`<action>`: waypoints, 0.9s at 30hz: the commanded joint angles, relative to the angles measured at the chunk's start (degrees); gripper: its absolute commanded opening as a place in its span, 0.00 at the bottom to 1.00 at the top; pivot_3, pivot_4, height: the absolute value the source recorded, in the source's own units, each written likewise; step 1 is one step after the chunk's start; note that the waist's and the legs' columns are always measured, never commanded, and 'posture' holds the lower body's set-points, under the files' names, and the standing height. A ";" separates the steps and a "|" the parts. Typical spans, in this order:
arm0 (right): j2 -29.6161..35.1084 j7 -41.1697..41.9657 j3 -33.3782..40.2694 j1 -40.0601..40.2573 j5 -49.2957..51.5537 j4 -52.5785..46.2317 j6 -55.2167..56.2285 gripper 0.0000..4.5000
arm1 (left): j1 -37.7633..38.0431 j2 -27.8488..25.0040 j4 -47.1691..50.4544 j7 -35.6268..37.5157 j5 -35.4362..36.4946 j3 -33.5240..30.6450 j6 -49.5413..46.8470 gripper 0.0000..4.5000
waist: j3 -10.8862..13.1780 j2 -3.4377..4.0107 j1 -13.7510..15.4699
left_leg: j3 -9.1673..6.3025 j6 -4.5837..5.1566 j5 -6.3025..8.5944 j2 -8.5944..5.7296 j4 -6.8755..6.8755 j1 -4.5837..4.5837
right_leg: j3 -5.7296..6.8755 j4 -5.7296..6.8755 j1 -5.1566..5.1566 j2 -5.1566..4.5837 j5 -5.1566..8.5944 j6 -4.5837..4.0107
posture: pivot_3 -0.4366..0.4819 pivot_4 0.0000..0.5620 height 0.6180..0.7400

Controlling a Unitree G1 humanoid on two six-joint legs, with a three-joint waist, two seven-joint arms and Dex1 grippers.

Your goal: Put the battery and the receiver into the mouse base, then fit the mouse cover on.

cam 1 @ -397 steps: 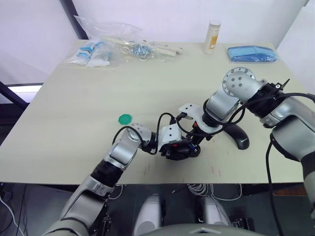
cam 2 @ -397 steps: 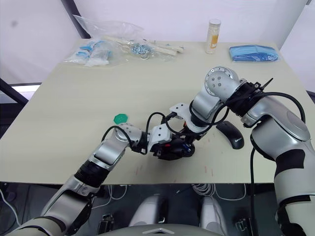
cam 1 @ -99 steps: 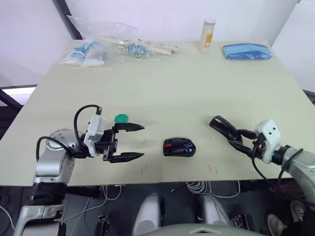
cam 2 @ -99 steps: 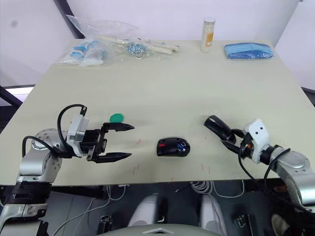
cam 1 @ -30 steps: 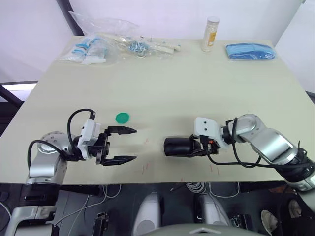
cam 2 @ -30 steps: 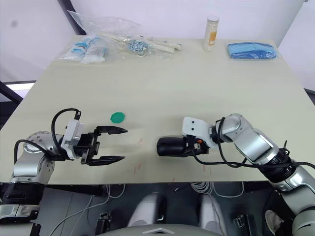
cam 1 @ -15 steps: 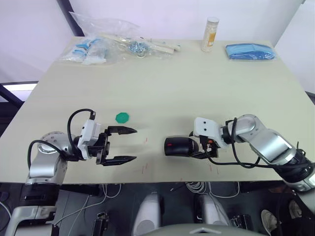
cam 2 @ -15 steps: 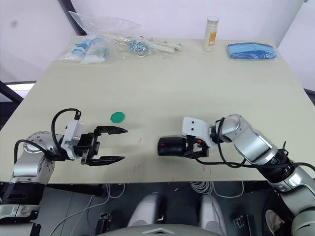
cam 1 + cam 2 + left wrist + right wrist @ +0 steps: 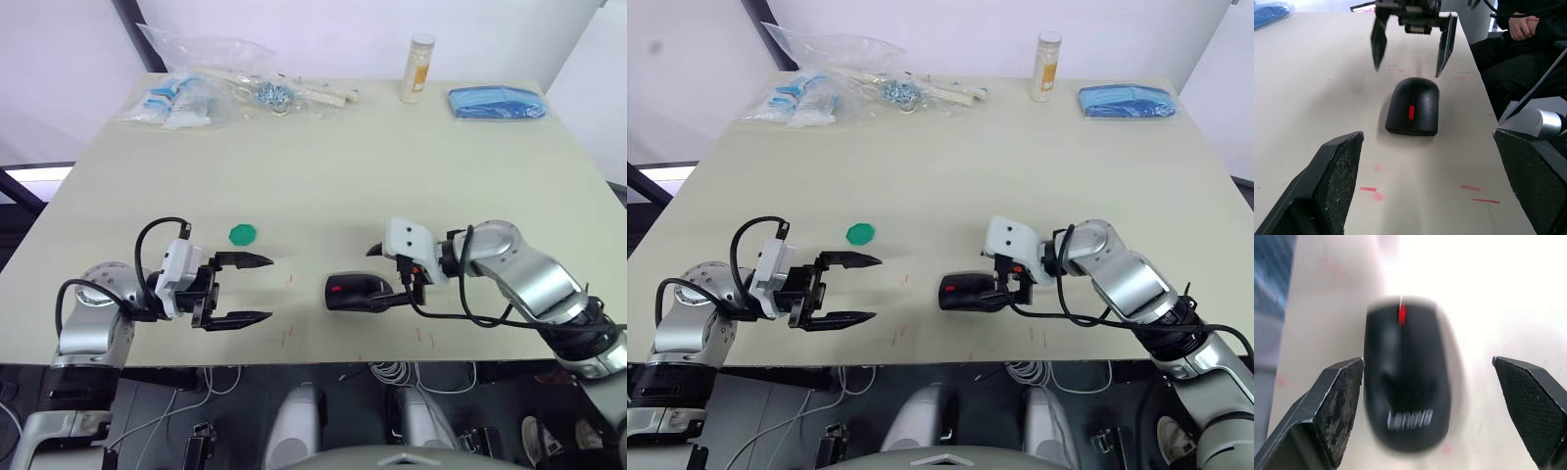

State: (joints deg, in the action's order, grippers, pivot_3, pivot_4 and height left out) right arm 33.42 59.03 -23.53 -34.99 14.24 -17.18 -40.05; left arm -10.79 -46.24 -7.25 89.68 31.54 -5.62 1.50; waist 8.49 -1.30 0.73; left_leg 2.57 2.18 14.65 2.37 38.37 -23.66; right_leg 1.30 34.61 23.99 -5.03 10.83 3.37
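Observation:
The mouse base [image 9: 340, 292] lies near the table's front edge, its red scroll wheel [image 9: 1411, 112] facing my left arm. The glossy black mouse cover [image 9: 1406, 401], with a pale brand mark, sits on the base. The battery and the receiver are hidden. My right gripper [image 9: 384, 276] is open just behind the mouse's rear end, one finger to each side, touching nothing. My left gripper [image 9: 266, 287] is open and empty, a hand's width to the left of the mouse.
A green round disc [image 9: 242, 234] lies behind the left gripper. Plastic bags [image 9: 191, 96], screws, a small bottle [image 9: 418, 69] and a blue cloth [image 9: 495, 102] line the far edge. A seated person [image 9: 1528, 29] is beside the table.
My right gripper has opened wide and drawn back a little from the mouse, which stays on the table with its cover on. The left arm moved away from the mouse earlier and is now still.

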 commanded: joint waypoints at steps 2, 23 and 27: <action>-3.52 -1.96 1.37 0.42 1.47 -1.76 1.33 0.72 | -0.10 -0.20 1.41 2.05 0.32 0.06 0.37 1.00 | -0.01 -0.01 -0.03 | 0.00 0.00 0.00 0.00 0.00 0.00 | 0.00 0.01 0.00 0.00 0.00 0.00 | 0.48 0.27 1.00; -9.90 -3.73 -13.28 -7.36 -8.29 8.22 -4.24 0.25 | 1.68 -0.33 3.85 0.39 0.45 -0.16 -0.20 1.00 | 0.05 0.08 -0.27 | -0.06 -0.16 -0.10 0.00 0.02 0.01 | 0.03 0.15 0.04 0.01 0.00 -0.01 | 0.48 0.27 1.00; -7.62 -2.31 -17.30 -8.36 -10.16 8.48 -9.29 0.25 | 2.12 -0.33 4.41 0.04 0.51 -0.29 -0.32 1.00 | 0.06 0.14 -0.21 | -0.08 -0.17 -0.11 0.00 0.02 0.04 | 0.04 0.17 0.03 0.01 0.01 -0.01 | 0.48 0.27 1.00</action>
State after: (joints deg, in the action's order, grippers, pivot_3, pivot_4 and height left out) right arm 23.71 55.98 -38.52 -43.57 6.09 -9.04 -46.16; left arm -8.82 -46.24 -4.84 89.24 31.54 -4.92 1.26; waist 8.55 -1.16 0.52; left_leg 2.48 2.01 14.54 2.37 38.40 -23.63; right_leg 1.35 34.78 24.02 -5.02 10.84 3.37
